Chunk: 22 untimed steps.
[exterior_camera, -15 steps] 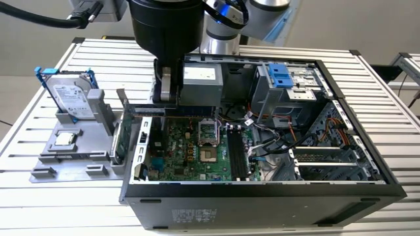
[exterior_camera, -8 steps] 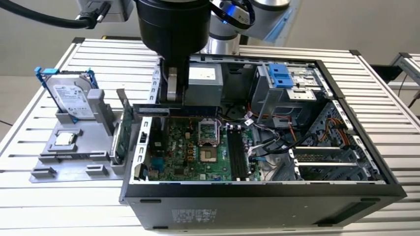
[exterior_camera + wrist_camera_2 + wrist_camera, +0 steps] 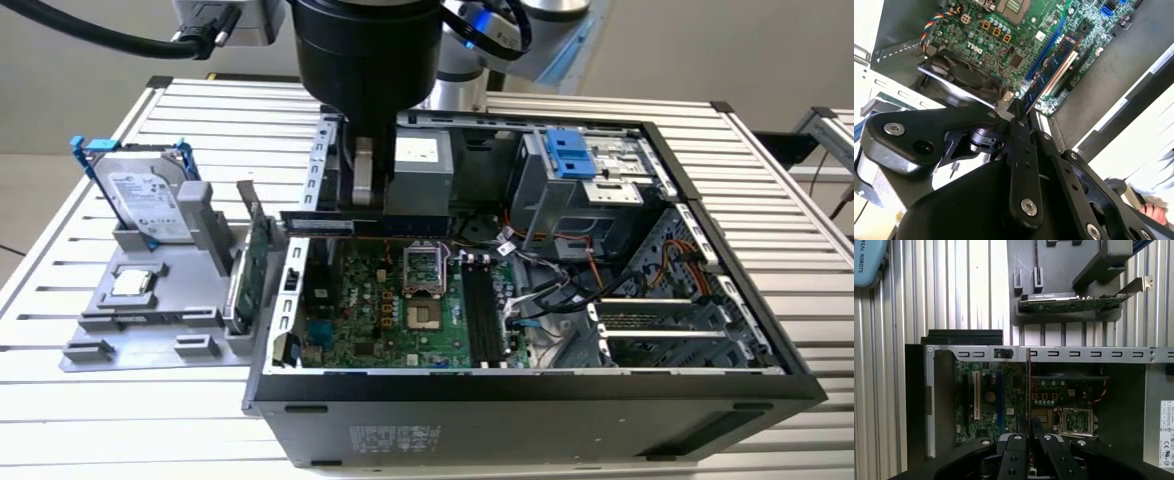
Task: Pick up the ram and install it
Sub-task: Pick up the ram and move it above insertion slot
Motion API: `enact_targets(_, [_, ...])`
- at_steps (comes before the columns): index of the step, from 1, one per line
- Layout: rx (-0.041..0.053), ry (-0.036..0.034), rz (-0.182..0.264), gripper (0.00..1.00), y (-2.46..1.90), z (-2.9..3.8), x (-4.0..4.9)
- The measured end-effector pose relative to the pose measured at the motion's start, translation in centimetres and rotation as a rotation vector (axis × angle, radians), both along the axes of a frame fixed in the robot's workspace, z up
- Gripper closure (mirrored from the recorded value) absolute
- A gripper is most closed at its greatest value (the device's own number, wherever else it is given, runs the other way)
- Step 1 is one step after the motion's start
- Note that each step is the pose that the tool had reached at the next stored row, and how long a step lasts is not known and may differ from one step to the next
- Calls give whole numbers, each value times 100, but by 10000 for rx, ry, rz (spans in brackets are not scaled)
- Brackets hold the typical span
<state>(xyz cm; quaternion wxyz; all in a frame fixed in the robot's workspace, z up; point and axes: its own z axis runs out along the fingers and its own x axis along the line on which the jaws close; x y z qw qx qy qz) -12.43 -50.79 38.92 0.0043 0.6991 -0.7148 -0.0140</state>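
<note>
I stand by the table (image 3: 801, 200) and look at the open computer case (image 3: 534, 395) lying on its side. The big black robot arm (image 3: 367, 50) hangs over the case. Its two fingers (image 3: 363, 178) are pressed close together and they hold the ram (image 3: 400, 222) near the middle.

The ram is a long thin stick. It lies flat and level, up near the open top of the case, above the green motherboard (image 3: 387, 300). One end is close to the case wall on the exterior view's left. The long black slots (image 3: 481, 305) in the middle of the case are well apart from it.

In the second wrist view the fingers (image 3: 1021, 150) pinch the ram (image 3: 1054, 65), which reaches out over the motherboard (image 3: 1019, 40), past a round black fan (image 3: 961, 75). In the first wrist view the ram (image 3: 1028, 390) is seen edge on, like a thin line between the fingers (image 3: 1014, 455).

Outside the case, just beside that same wall, a gray holder (image 3: 134, 325) carries a green expansion card (image 3: 244, 270) standing on edge and a silver hard drive (image 3: 134, 190) in a blue frame.
</note>
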Motion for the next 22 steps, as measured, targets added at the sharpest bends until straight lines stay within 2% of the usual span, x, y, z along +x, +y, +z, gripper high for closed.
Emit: enact_targets(22, [0,0,0,100,0,0,193])
